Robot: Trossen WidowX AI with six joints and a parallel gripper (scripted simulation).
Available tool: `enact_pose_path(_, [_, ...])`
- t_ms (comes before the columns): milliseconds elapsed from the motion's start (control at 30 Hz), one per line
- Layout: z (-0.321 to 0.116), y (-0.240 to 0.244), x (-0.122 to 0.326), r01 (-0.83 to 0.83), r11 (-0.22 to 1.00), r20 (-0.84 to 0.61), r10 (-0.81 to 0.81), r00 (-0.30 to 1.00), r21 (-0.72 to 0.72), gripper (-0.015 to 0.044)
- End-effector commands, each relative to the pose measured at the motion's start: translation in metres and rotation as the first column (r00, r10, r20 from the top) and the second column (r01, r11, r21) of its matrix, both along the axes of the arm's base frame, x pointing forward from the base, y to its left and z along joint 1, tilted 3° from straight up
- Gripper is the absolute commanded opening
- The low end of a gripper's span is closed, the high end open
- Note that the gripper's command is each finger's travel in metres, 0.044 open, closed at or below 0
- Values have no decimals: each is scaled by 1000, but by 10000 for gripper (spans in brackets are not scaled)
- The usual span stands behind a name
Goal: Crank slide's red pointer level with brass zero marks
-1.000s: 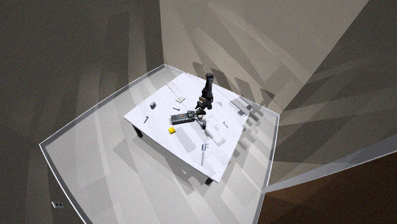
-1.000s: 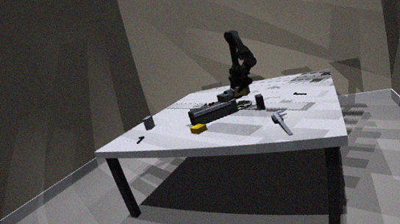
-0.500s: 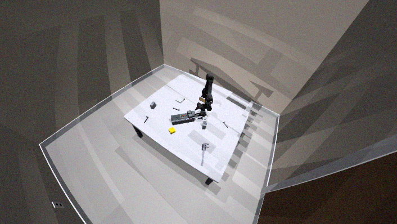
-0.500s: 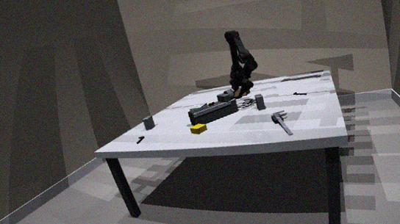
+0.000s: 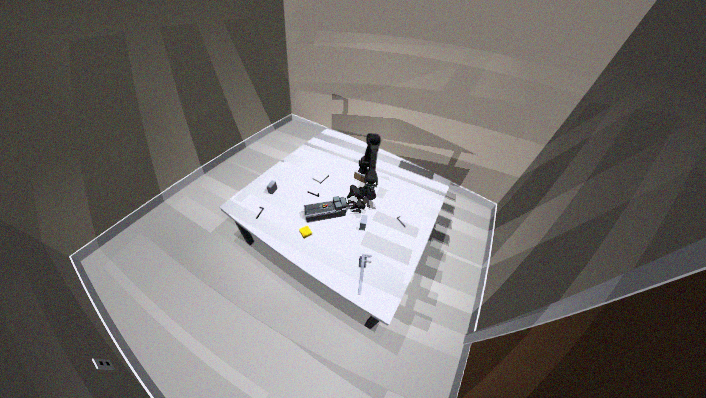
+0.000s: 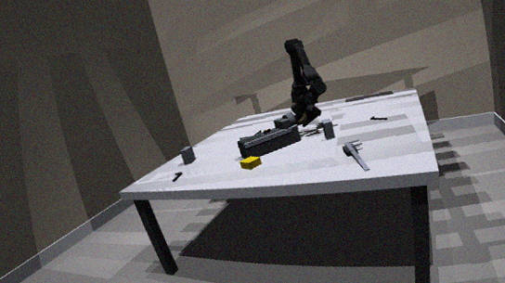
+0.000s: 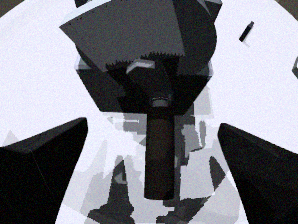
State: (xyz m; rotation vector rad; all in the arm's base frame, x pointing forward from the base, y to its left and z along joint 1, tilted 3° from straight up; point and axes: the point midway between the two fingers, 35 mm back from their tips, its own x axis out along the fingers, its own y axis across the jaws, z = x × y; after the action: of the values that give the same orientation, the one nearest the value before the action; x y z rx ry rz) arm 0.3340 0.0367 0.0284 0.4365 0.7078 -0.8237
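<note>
The machine, a long dark box (image 5: 325,214) (image 6: 270,141), lies on the table with a raised housing (image 5: 340,202) (image 7: 130,35) at its arm-side end. The red pointer (image 5: 325,205) shows only as a tiny spot on its top; the wrist view does not show it, and its level against the brass marks is too small to tell. The crank's dark round handle (image 7: 159,165) sticks out from the housing, towards the wrist camera's lower edge. My gripper (image 7: 155,127) (image 5: 354,205) is open and empty, its fingers apart on either side of the handle in the wrist view, with gaps on both sides.
A yellow block (image 5: 305,232) (image 6: 251,162) lies in front of the machine. A grey block (image 5: 363,222) (image 6: 328,129) stands close to the gripper, another (image 5: 271,187) (image 6: 188,155) farther left. A caliper (image 5: 361,277) (image 6: 358,157) and several small dark tools lie around on the table.
</note>
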Motion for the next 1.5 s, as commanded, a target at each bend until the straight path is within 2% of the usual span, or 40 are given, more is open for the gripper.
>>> enact_pose_path(0, [-8, 0, -1, 4, 1000, 0, -4, 1000, -3, 440])
enact_pose_path(200, [-15, 0, -1, 4, 1000, 0, -4, 1000, -3, 440])
enact_pose_path(767, [-15, 0, -1, 4, 1000, 0, -4, 1000, -3, 0])
enact_pose_path(1467, [-13, -5, -9, 4, 1000, -1, -4, 1000, -3, 0])
